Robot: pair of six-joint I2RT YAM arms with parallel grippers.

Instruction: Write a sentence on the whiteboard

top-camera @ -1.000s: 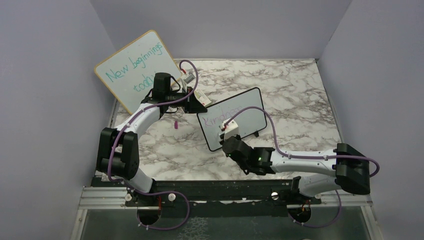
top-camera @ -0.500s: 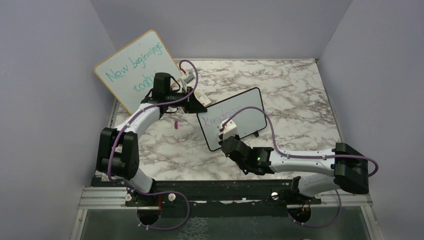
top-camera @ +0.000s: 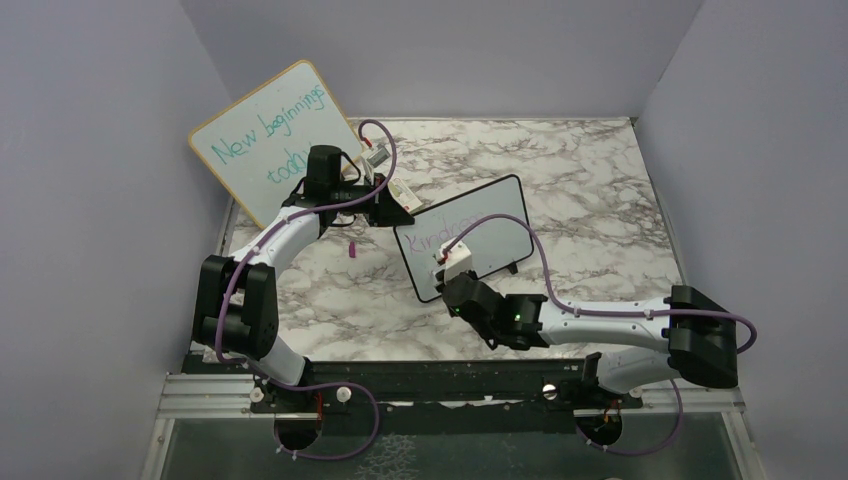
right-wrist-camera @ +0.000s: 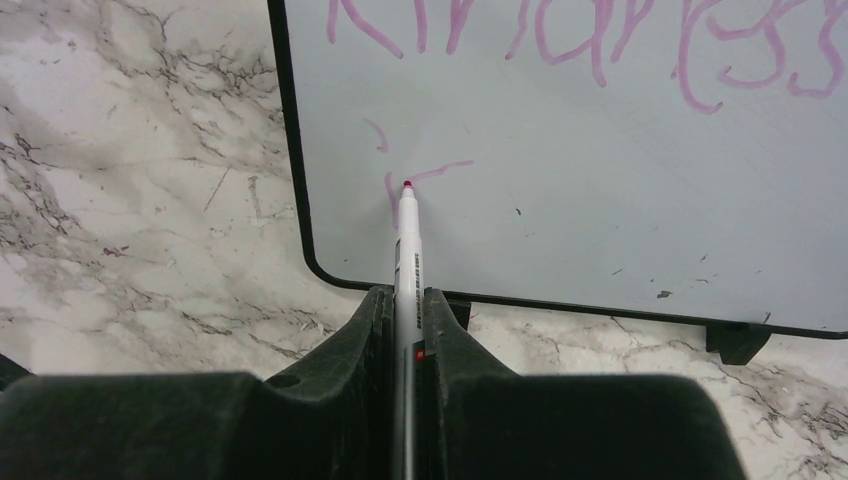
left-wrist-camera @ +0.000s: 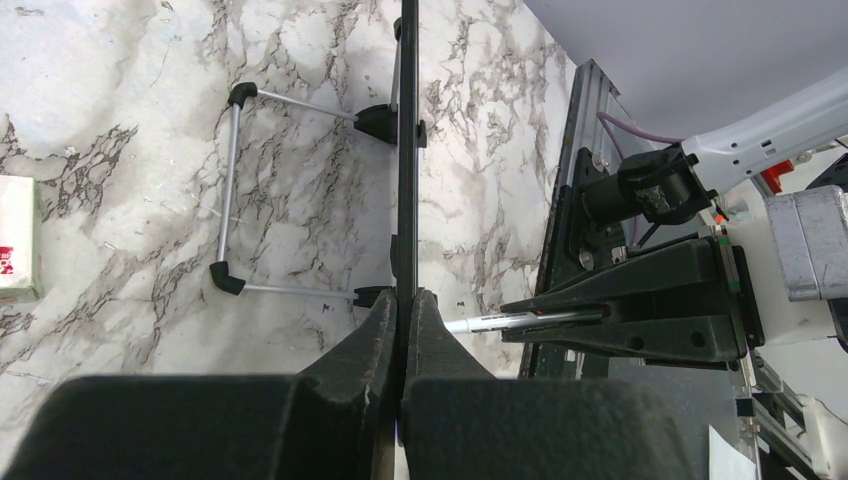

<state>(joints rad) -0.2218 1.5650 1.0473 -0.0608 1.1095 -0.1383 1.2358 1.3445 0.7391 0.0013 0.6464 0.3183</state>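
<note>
Top external view: one grey-veined marble table (top-camera: 600,180) carries two boards. The large wood-framed board (top-camera: 262,135) with teal writing leans at the back left, and the small black-framed whiteboard (top-camera: 492,215) stands upright near the middle. Two arms meet at the small one. The left gripper (left-wrist-camera: 403,300) is pinched tight on the whiteboard's top left corner. The right gripper (right-wrist-camera: 405,300) is clamped around one white marker (right-wrist-camera: 406,235), whose pink tip touches short strokes that start a second line under the purple-pink sentence (right-wrist-camera: 590,40), "Kindness". Since a second ago the right gripper has slid slightly toward the board's left edge, while the board and left arm have not moved. The tip sits just inside the left frame near the bottom corner, with bare white surface to its right.
</note>
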